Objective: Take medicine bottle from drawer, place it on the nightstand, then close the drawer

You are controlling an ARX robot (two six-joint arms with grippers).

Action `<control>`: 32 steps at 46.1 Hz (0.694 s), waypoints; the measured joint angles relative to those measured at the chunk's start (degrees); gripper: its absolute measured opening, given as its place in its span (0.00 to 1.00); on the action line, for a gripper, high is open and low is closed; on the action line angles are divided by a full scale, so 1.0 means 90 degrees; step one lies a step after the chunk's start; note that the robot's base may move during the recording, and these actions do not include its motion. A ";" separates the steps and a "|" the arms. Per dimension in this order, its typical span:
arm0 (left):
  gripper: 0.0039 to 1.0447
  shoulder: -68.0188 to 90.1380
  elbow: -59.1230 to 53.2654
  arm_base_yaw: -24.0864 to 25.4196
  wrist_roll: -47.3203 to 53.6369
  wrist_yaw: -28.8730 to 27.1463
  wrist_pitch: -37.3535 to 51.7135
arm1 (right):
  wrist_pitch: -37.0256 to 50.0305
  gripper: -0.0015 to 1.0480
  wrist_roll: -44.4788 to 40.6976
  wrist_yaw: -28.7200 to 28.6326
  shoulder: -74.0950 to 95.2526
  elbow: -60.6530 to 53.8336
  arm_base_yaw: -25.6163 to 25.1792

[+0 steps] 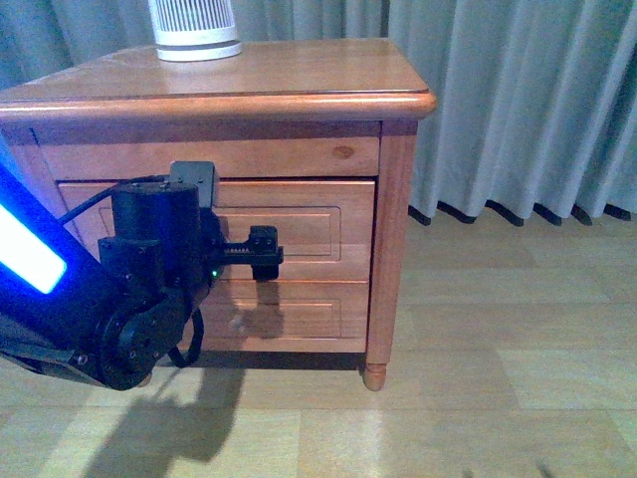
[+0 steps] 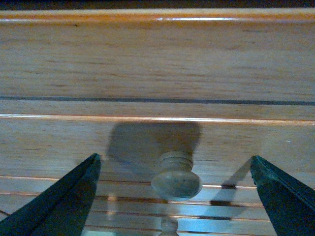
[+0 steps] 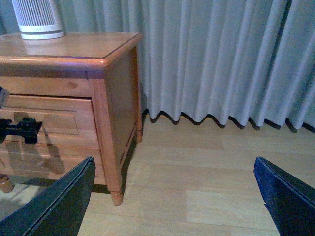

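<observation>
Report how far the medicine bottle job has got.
Nothing done yet: the drawer looks shut, no bottle in view. In hand: left end effector open either side of the knob. Remaining: pull, fetch bottle, set it on the nightstand, close.

The nightstand (image 1: pixel 299 75) is glossy varnished wood, its knob (image 2: pixel 176 179) smooth paler wood, the curtain (image 1: pixel 518 100) matt cloth.

L pincer (image 1: pixel 265 253) before drawer (image 1: pixel 311 225).
</observation>
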 joint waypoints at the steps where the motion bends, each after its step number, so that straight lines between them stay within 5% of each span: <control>1: 0.86 0.0000 0.0000 0.0000 -0.0010 0.0000 0.0000 | 0.0000 0.93 0.0000 0.0000 0.0000 0.0000 0.0000; 17: 0.27 0.0005 0.0000 0.0000 -0.0121 -0.0005 0.0010 | 0.0000 0.93 0.0000 0.0000 0.0000 0.0000 0.0000; 32: 0.23 0.0005 -0.0049 -0.0017 -0.0141 -0.0019 0.0075 | 0.0000 0.93 0.0000 0.0000 0.0000 0.0000 0.0000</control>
